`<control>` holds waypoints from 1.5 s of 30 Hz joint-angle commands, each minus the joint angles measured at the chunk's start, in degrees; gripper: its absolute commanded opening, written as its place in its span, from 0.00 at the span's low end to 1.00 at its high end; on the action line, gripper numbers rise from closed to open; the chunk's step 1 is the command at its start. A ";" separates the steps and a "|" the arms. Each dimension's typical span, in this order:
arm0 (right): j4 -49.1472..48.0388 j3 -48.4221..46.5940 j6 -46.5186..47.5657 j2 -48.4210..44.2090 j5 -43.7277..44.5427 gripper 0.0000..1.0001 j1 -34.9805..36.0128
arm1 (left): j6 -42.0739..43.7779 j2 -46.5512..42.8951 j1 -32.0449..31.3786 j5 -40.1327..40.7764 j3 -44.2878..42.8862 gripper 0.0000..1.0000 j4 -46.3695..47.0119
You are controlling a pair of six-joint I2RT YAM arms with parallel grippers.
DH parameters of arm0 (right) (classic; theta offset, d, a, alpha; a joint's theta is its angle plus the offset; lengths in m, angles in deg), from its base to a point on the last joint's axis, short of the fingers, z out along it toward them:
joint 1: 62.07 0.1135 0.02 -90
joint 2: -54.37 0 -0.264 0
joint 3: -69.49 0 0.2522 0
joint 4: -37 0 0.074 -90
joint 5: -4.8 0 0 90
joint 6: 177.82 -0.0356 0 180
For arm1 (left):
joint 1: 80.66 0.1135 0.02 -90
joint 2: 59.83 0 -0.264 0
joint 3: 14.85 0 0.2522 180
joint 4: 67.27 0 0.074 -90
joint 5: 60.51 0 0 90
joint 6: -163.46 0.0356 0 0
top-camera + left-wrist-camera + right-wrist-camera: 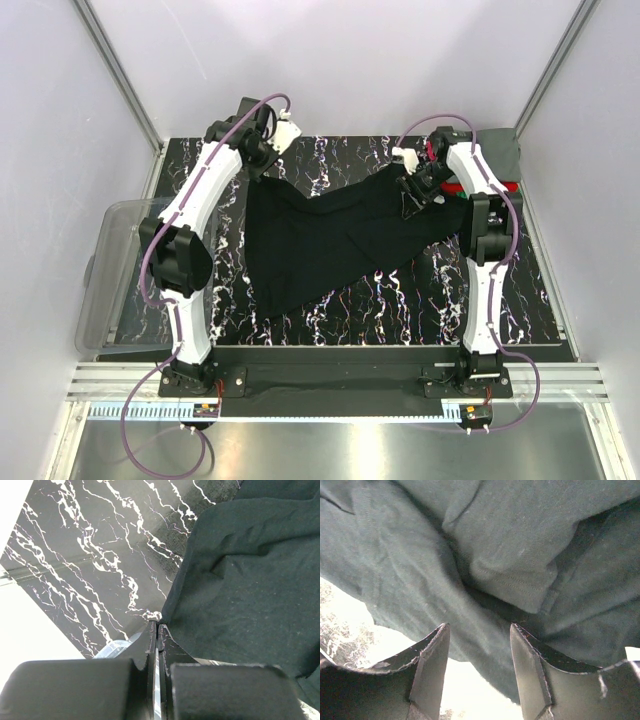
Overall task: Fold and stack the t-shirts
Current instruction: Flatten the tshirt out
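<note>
From above, my left arm stretched to the upper left of the marbled table [400, 300]. My left gripper [258, 165] was at the upper-left corner of the black t-shirt [320, 235], which sprawled across the middle. My right arm bent toward the upper right, with my right gripper [412, 188] over the shirt's right end.

In my left wrist view, my jaws were pressed together, pinching the shirt's edge at bottom centre.

In my right wrist view, my jaws stood apart around nothing, with the cloth just beyond their tips.

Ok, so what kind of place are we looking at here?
Probably a robotics lab cell: two arms bolted to a black marbled table, white panel walls on aluminium frame, a black t-shirt spread between them.
</note>
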 commanded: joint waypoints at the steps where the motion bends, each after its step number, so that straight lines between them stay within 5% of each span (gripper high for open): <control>1: 2.86 -4.92 0.84 2.29 -1.36 0.58 0.29 | -0.33 -1.85 -0.46 1.34 -0.98 0.00 1.48; 9: 5.41 -8.01 1.36 4.93 -0.83 0.56 0.29 | -0.33 -1.85 -0.63 1.70 -0.81 0.00 1.48; 14: 8.48 -8.36 2.59 5.72 -0.83 0.46 0.47 | -0.24 -1.32 -0.72 1.61 -1.25 0.00 1.57; 22: 10.69 -5.46 4.26 5.29 -0.21 0.47 0.82 | -0.42 -0.53 -0.90 1.26 -2.21 0.00 1.48; 26: 10.60 -5.11 3.91 5.29 0.31 0.29 1.00 | -0.51 -0.44 -1.07 1.26 -2.30 0.00 1.57; 36: 3.48 -0.36 1.98 3.53 4.87 0.38 1.70 | -0.59 -0.35 -1.16 1.08 -2.65 0.00 1.57; 41: 2.16 3.06 1.89 0.04 5.94 0.02 2.23 | -0.68 -0.44 -1.25 1.26 -2.65 0.00 1.57; 45: -0.74 12.35 2.77 -9.54 7.16 0.00 2.40 | -0.86 -0.18 -1.25 0.73 -2.74 0.00 1.57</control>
